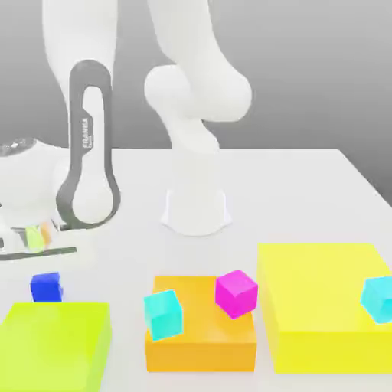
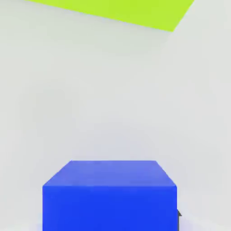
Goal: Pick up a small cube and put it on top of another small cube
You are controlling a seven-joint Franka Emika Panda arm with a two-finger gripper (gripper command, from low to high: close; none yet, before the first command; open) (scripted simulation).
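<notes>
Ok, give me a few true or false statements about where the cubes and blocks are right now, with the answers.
1. The blue cube rests on the white table, close to the lime-green block. True.
2. The pink cube lies on a yellow block. False: it is on the orange block.
3. A light-blue cube shares the orange block with the pink cube. True.
4. The blue cube is stacked on the pink cube. False: they are well apart.
</notes>
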